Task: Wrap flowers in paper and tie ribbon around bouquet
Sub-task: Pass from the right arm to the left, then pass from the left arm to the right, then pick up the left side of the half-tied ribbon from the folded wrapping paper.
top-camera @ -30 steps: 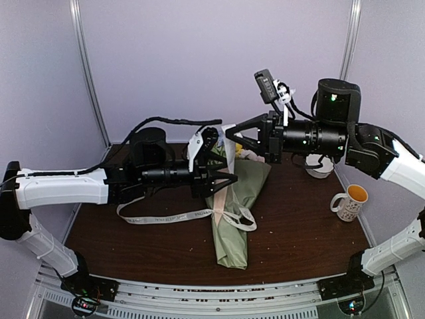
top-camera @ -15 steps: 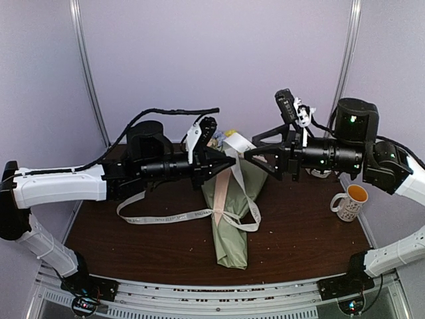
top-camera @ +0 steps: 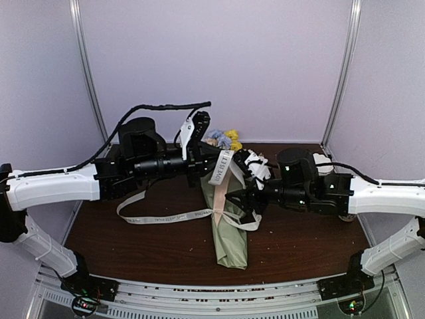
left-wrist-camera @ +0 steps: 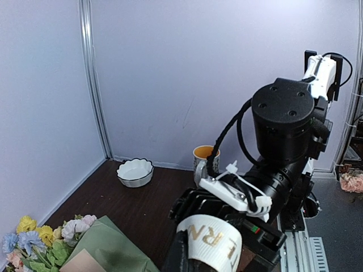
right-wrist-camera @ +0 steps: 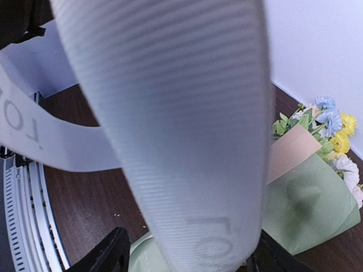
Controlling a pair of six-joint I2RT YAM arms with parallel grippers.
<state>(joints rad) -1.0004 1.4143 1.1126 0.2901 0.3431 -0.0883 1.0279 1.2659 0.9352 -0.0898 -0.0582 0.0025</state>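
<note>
The left end effector (top-camera: 214, 158) pinched the ribbon (top-camera: 221, 169) above the bouquet (top-camera: 229, 232), its arm extended level toward the right. The right end effector (top-camera: 239, 203) stood spread beside the bouquet's middle, with its arm reaching left, high over the table (top-camera: 133, 242).

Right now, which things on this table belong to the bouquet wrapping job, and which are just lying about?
Job: cone-shaped bouquet in sage-green paper; cream satin ribbon with dark lettering.
Lying about: white scalloped bowl; white mug with yellow inside.

Left claw (top-camera: 217, 159) is pinched closed up high; right claw (top-camera: 238, 203) gapes lower.
</note>
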